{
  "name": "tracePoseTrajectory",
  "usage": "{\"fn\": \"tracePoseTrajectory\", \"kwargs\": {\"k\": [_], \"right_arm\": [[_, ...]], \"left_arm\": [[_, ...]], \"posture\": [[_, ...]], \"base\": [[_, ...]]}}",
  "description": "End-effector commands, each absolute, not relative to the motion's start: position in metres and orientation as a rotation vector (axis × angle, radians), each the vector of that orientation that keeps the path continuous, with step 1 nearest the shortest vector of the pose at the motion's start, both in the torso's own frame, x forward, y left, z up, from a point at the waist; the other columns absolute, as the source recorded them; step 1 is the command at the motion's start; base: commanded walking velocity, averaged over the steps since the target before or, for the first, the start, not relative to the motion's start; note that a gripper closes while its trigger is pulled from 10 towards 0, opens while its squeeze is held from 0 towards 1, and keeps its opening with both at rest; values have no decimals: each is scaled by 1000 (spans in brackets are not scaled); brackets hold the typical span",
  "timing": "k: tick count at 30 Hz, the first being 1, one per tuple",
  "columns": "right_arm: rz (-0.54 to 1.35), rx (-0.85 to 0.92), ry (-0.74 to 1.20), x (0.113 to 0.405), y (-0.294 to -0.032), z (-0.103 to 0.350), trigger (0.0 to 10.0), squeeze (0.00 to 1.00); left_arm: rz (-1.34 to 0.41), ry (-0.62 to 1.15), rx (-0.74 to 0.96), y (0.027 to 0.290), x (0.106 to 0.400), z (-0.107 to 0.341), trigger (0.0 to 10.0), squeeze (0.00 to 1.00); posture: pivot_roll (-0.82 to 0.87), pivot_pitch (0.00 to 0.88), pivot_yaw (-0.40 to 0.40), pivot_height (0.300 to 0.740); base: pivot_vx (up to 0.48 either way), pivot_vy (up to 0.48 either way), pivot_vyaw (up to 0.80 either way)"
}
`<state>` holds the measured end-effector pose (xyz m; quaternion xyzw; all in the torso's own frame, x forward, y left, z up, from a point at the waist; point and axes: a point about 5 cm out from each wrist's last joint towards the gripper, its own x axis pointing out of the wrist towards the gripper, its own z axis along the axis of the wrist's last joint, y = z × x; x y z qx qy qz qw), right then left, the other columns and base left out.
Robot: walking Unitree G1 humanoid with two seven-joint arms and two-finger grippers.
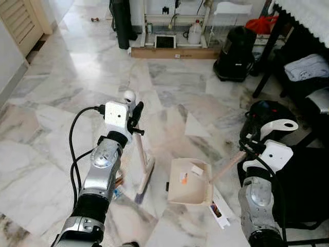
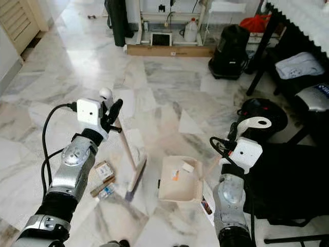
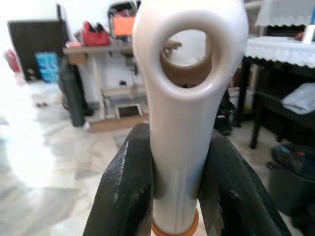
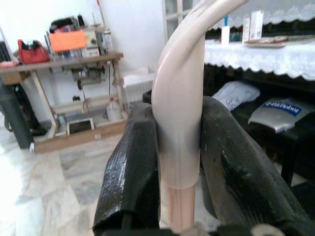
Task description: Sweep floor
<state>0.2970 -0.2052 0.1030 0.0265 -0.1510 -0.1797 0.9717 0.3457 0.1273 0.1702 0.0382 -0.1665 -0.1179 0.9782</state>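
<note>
Between the two black fingers (image 3: 128, 196) of the left gripper (image 3: 174, 196), the cream broom handle (image 3: 184, 98) is sitting clamped just below its looped end, its head (image 2: 134, 180) resting on the marble floor (image 1: 77, 77). Beside it, the right gripper (image 4: 179, 162) is pinching the curved beige handle (image 4: 179, 98) of the dustpan (image 1: 187, 182), which is lying flat with scraps (image 1: 190, 172) inside. Small packets (image 2: 103, 177) are lying near the broom.

Left gripper (image 2: 112, 114) clamps the white top of a pale pink broom (image 2: 127, 154), whose head rests on the grey-veined marble floor (image 2: 164, 92) below it. Right gripper (image 2: 237, 128) clasps the handle of a beige plastic dustpan (image 2: 177, 180), holding paper scraps, between the grippers.
</note>
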Motion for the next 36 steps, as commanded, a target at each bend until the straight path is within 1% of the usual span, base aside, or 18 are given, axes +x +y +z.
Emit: {"fn": "tracePoseTrajectory", "kwargs": {"k": [1, 5, 6, 11, 22, 36], "right_arm": [[-374, 68, -361, 296, -210, 116, 10000, 0], [-383, 74, -366, 296, -212, 119, 10000, 0], [-403, 99, -372, 296, -213, 121, 10000, 0], [-405, 97, -374, 293, -211, 124, 10000, 0], [-402, 99, -370, 288, -208, 125, 10000, 0], [-394, 106, -362, 289, -206, 128, 10000, 0]], "left_arm": [[-220, -404, 97, 125, 344, 178, 10000, 0], [-224, -429, 110, 121, 344, 180, 10000, 0], [-222, -439, 108, 119, 346, 182, 10000, 0], [-196, -452, 98, 121, 349, 183, 10000, 0], [-192, -456, 104, 122, 346, 177, 10000, 0], [-172, -482, 144, 127, 346, 184, 10000, 0]], "posture": [[35, 0, -39, 740], [39, 0, -37, 740], [32, 0, -24, 740], [27, 0, -17, 740], [34, 0, -11, 740], [43, 4, -18, 740]], "base": [[0, 0, 0], [0, 0, 0], [0, 0, 0], [0, 0, 0], [0, 0, 765], [0, 0, 766]]}}
